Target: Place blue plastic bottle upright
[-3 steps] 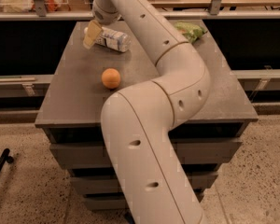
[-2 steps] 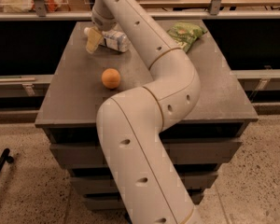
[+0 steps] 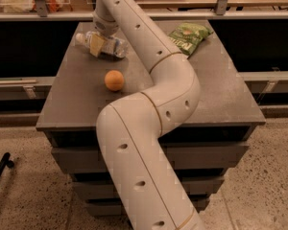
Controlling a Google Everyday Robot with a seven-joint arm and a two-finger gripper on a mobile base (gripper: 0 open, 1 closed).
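Observation:
The blue plastic bottle [image 3: 113, 47] lies on its side at the back left of the dark table [image 3: 221, 90], white cap pointing left. My gripper [image 3: 97, 45] hangs from the long white arm and sits right over the bottle's middle, touching or nearly touching it. The bottle's middle is partly hidden behind the gripper.
An orange ball [image 3: 114, 80] rests on the table in front of the bottle. A green snack bag [image 3: 189, 36] lies at the back right. The white arm [image 3: 153, 114] crosses the table's middle. A shelf rail runs behind the table.
The gripper has dropped slightly lower onto the bottle, and the arm's elbow has shifted. The bottle still lies on its side but has shifted a little to the left and front.

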